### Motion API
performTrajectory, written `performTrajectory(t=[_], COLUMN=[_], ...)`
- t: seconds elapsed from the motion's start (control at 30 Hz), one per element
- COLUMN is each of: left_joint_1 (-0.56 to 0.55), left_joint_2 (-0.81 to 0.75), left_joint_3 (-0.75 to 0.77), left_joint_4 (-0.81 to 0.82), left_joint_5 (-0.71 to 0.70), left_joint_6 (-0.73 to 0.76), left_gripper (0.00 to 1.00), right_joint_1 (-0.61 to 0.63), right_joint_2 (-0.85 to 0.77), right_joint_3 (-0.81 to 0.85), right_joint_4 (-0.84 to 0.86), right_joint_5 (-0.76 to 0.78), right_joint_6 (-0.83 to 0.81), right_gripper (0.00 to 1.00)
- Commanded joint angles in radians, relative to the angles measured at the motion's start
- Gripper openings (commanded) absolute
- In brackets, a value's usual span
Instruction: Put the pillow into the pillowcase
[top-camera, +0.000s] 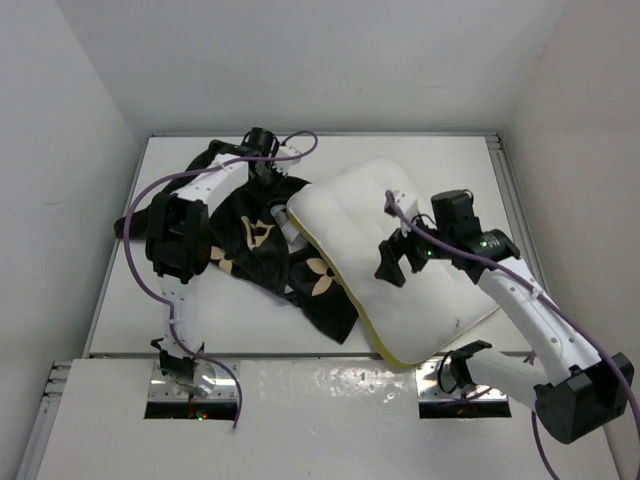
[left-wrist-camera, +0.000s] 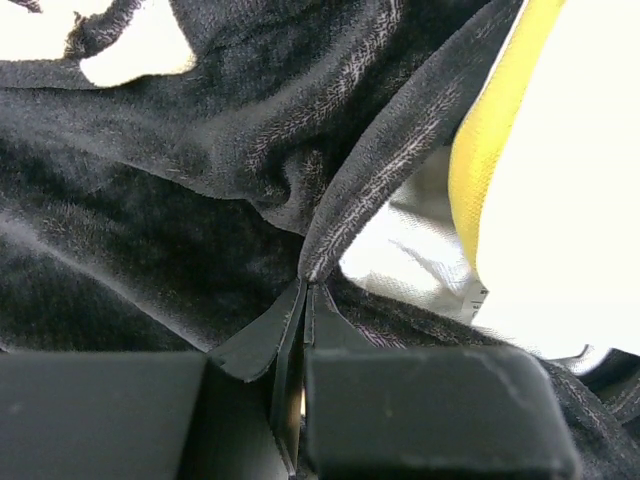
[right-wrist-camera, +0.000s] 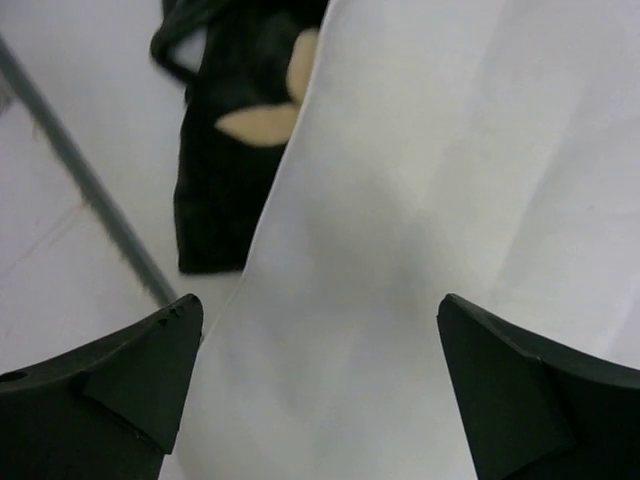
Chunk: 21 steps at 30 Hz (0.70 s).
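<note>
On the left side of the white tabletop (top-camera: 120, 300), the left arm reaches toward the far edge, and its tool (left-wrist-camera: 305, 300) is pressed together on a raised fold of the pillowcase (top-camera: 250, 240). The left wrist view shows the black velvety cloth (left-wrist-camera: 200, 200) gathered into a ridge that runs straight into the closed fingertips. The pillowcase lies crumpled and partly spread on the left half of the tabletop, with its tan flower motifs facing up. Its right portion touches the pillow's left edge and is tucked under it.

The pillow (top-camera: 345, 215) lies right of centre, set diagonally and outside the case. Its yellow piping (top-camera: 365, 325) runs down the left edge toward the near corner. In the left wrist view, that piping (left-wrist-camera: 490, 130) sits just beside the pinched fold.

Further right, the right tool (top-camera: 400, 268) hovers over the middle of the pillow. Its fingers are spread wide and hold nothing. The right wrist view shows white pillow fabric (right-wrist-camera: 420, 200) between the two dark fingertips (right-wrist-camera: 150, 370). They do not touch the fabric.
</note>
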Motion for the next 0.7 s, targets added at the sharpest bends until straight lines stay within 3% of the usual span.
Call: performTrajectory(t=[0.0, 0.1, 0.17, 0.27, 0.47, 0.67], left_joint_1=[0.004, 0.003, 0.004, 0.003, 0.004, 0.007], left_joint_2=[-0.023, -0.025, -0.029, -0.051, -0.080, -0.080], left_joint_3=[0.038, 0.048, 0.052, 0.045, 0.032, 0.015], left_joint_4=[0.014, 0.006, -0.001, -0.003, -0.003, -0.003], left_joint_5=[0.033, 0.039, 0.042, 0.044, 0.039, 0.056], left_joint_6=[-0.007, -0.009, -0.011, -0.008, 0.000, -0.007], left_gripper=[0.00, 0.00, 0.00, 0.00, 0.00, 0.00], right_joint_1=[-0.017, 0.058, 0.114, 0.207, 0.266, 0.302], right_joint_2=[0.065, 0.215, 0.370, 0.548, 0.789, 0.898], right_joint_3=[0.041, 0.189, 0.323, 0.464, 0.586, 0.531], right_joint_4=[0.319, 0.324, 0.295, 0.321, 0.459, 0.579], right_joint_5=[0.013, 0.169, 0.375, 0.525, 0.547, 0.610], right_joint_6=[0.199, 0.245, 0.256, 0.244, 0.287, 0.310], right_gripper=[0.98, 0.92, 0.91, 0.91, 0.94, 0.94])
